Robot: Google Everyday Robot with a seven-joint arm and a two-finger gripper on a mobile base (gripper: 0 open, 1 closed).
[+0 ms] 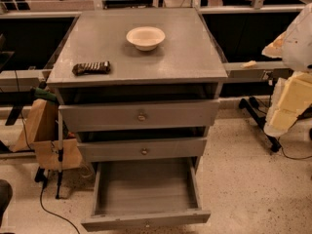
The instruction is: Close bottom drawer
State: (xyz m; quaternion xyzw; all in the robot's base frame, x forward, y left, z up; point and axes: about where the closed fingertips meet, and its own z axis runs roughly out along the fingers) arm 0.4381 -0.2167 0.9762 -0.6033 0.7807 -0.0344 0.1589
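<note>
1. Paper bag [41, 130]: left of the bench [195, 57], low beside its leg. Not in the way.
2. Dark wrapped bar [91, 68], bowl [145, 37]: on the bench top, left and centre. A hard shove could likely shake them.
3. Bottom drawer [146, 189]: lowest in the bench, pulled fully out, box bare. The front panel faces the viewer and its long axis runs left to right. Travel runs straight back under the bench.
4. Hand [287, 106]: right of the bench, well apart from the drawer; open. Risk: a push near the right corner may skew and jam the drawer. The arm could also catch the jutting middle drawer [144, 149].
</note>
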